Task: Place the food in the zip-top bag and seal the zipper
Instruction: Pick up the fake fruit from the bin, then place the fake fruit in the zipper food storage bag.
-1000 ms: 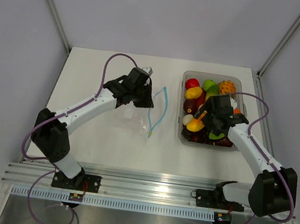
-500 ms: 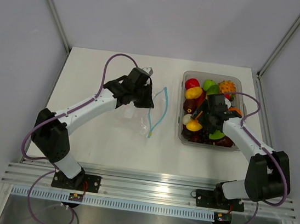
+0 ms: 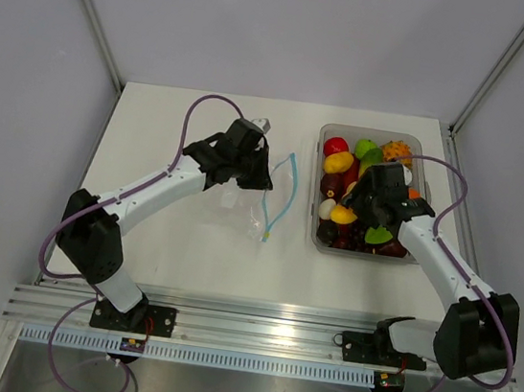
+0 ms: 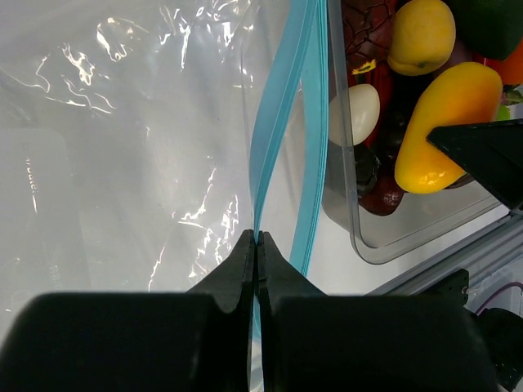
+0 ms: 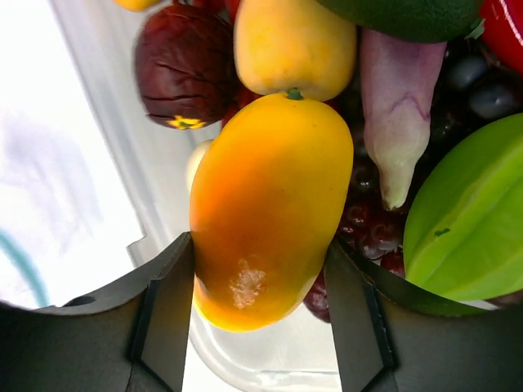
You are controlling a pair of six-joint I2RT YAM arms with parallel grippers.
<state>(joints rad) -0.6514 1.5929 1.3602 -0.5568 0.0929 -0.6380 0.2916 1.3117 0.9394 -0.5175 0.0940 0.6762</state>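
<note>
Left arm (image 3: 152,185) jaws shut, right arm (image 3: 433,257) jaws gripping.

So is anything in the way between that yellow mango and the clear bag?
Only the tub's clear side wall. The mango, flanked by the right gripper, sits inside the tub, so it must rise over that wall. Past it, nothing visible blocks the bag.

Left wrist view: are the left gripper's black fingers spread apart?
No, the left gripper is shut, pinching the thin light-blue zipper strip of the clear plastic bag.
</note>
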